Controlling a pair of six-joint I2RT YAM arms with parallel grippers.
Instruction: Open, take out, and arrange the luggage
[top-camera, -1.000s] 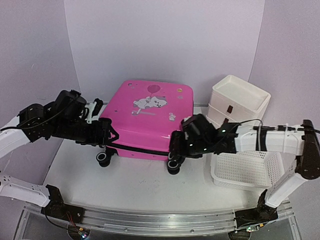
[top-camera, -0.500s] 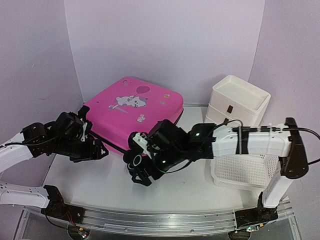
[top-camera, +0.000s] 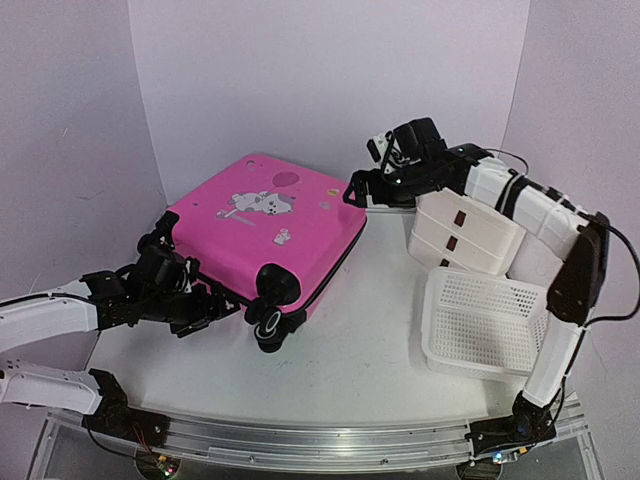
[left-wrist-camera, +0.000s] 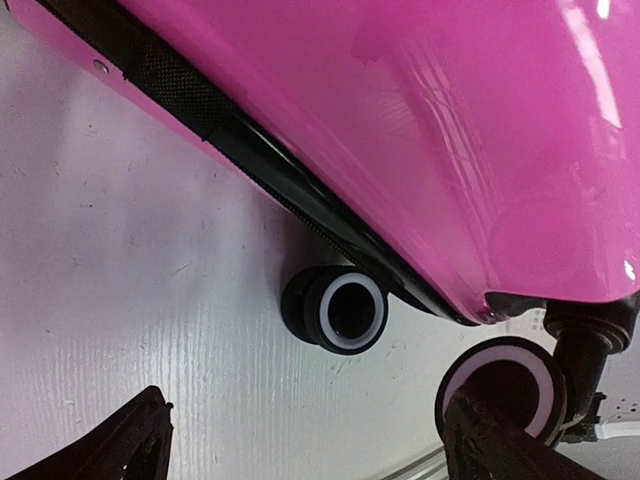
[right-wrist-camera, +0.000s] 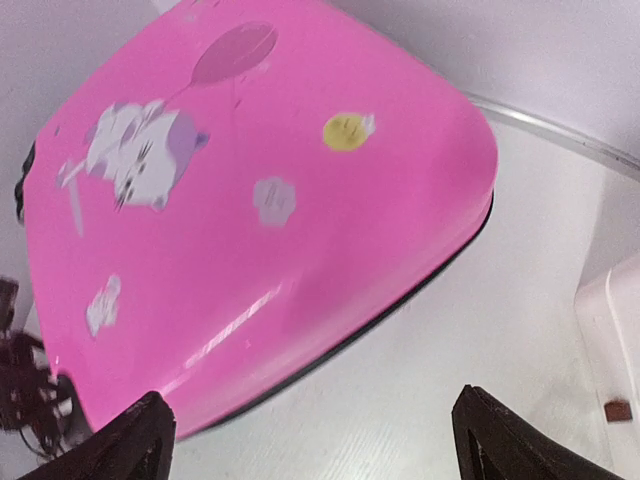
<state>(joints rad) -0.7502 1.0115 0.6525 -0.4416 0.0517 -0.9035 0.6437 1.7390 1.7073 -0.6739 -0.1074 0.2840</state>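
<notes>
Both grippers stand wide open and hold nothing. The left gripper is at the wheels, and the right gripper is now lifted away, up beside the drawer stack. The luggage lies flat left of the stack. It is turned diagonal since before, with the wheel end pointing away from the stack.

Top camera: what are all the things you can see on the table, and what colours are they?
suitcase: 1, hot pink with black zip band and black wheels, lying closed on the left half of the table
drawer stack: 1, white, back right
mesh basket: 1, white, right side, in front of the drawer stack
table: 1, white, under everything
left gripper: 1, black, open, low by the suitcase wheels
right gripper: 1, black, open, raised above the suitcase's far right corner
</notes>
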